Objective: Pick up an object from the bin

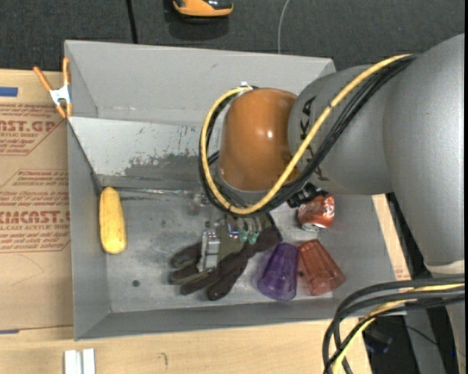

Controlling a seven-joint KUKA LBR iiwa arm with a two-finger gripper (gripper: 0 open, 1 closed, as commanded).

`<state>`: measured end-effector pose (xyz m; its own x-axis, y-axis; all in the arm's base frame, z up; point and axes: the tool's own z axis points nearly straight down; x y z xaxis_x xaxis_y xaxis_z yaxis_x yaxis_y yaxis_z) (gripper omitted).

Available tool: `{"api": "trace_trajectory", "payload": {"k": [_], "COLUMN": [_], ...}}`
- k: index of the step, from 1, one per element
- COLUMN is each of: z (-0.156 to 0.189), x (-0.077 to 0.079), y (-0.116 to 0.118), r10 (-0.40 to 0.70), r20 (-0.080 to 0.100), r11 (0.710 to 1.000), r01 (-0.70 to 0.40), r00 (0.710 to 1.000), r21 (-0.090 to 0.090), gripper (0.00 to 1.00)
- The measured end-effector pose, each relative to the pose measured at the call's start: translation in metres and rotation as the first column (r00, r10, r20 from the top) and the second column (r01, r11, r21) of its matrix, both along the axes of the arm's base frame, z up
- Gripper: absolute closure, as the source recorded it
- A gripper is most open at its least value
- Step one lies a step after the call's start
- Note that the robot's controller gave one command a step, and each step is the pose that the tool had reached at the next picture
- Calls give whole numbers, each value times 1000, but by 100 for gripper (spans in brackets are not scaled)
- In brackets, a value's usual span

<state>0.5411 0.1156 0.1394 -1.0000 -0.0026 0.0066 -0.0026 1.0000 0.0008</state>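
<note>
We judge this to be the step of closing in on a thing: the gripper is low in the bin, directly over a dark glove that lies on the floor close to the near wall, about midway between left and right. Whether the claw is wide or narrow we cannot tell, because the arm's orange cover and its cables hide most of it, and the bit of metal showing below them sits against the glove with no gap we can read. Nor can we say it holds the glove; it looks to be touching the fabric or just above it (a view from above does not settle which). As we see it, the next move calls for a firm close on a bunched fold, then a straight lift high enough for the limp ends to clear the wall. The purple cup lies just right of the glove and seems to touch it, so it could be dragged along. The glove is dark brown to black and soft, crumpled rather than flat, with its ends splayed to the left and toward the near wall. We expect it to sag and drape once raised. A red cup lies beside the purple one, a can is a little farther back on the right, and a yellow cob sits well apart by the left wall.
</note>
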Motion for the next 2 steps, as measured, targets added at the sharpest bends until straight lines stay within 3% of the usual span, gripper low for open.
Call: {"api": "trace_trajectory", "payload": {"k": [1, 2], "z": [5, -70], "x": [2, -24], "y": [-1, -33], "r10": [-1, 184], "r20": [7, 5], "r11": [1000, 983], "r01": [1, -184], "r00": [1000, 983], "r21": [1, 0], "gripper": [0, 100]}}
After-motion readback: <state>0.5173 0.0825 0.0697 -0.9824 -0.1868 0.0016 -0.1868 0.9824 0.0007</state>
